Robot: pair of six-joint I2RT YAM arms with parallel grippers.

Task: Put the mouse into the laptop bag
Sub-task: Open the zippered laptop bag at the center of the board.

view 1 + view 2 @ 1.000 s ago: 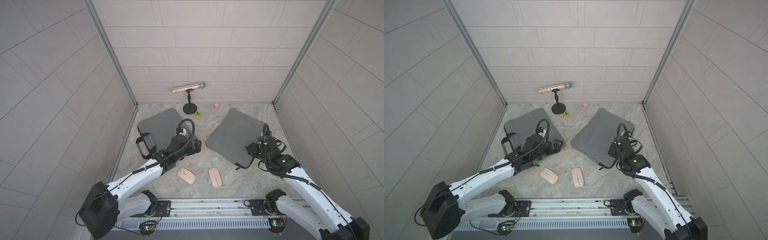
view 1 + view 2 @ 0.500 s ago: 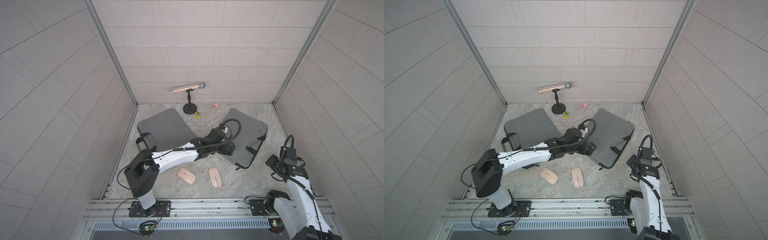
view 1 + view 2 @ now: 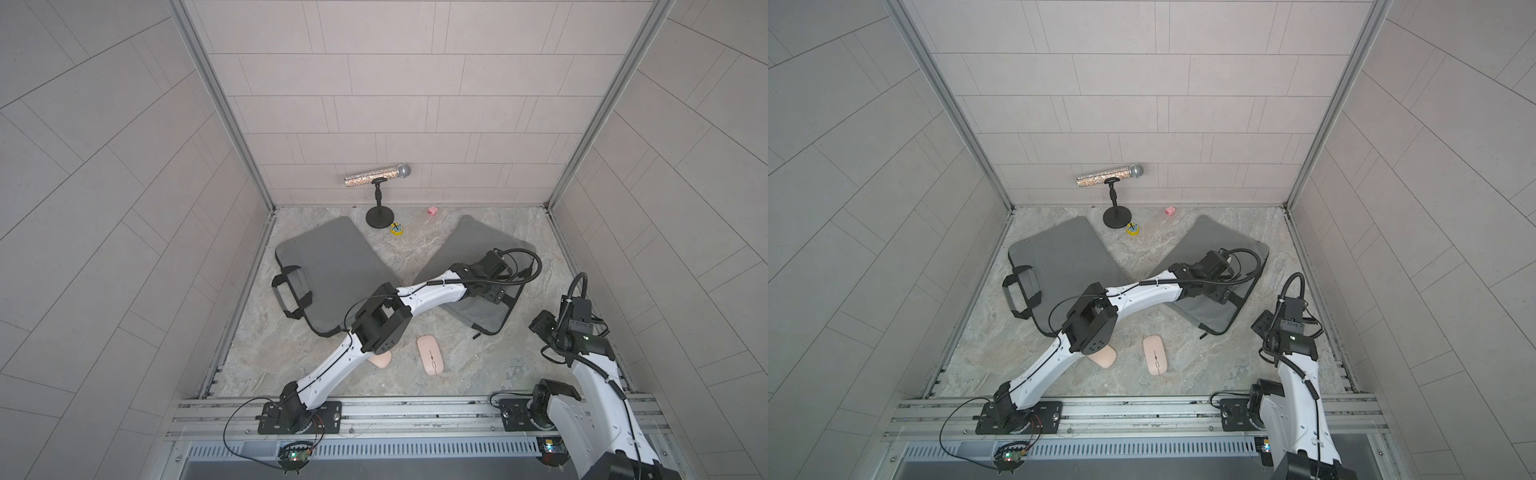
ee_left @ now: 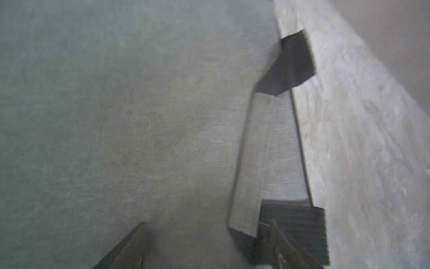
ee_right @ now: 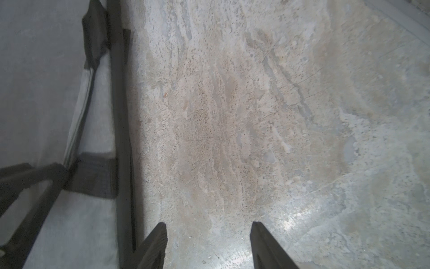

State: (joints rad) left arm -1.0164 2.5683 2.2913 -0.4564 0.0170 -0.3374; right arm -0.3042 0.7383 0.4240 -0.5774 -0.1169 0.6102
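A stone-patterned tabletop (image 3: 457,374) floors a pale tiled booth. Nearest, at lower centre in both top views, a pink mouse (image 3: 430,354) lies flat on the bare stone with nothing touching it. Just left of it, a second pink mouse (image 3: 380,360) shows only partly from under the left arm's elbow. Neither mouse is in a bag.

A little farther, at lower right, the right gripper (image 5: 208,223) hangs over bare stone beside the bag's edge. Its jaws are apart and there is nothing between them.

Farther again, right of centre, the laptop bag (image 3: 473,245) lies flat. The left arm stretches across to it. In the blurred wrist view the left gripper (image 4: 207,223) sits low over the grey fabric, jaws spread, one finger by the black handle strap (image 4: 300,223). Nothing looks clamped. Whether the bag's mouth is open I cannot tell.

Left of centre lies a second laptop bag (image 3: 328,266). At the back wall stand a microphone (image 3: 376,176), a small yellow item (image 3: 396,228) and a small pink item (image 3: 432,211).

The task looks barely begun. Readying the bag seems to be the step in hand, and picking up a mouse and putting it inside are not yet done.
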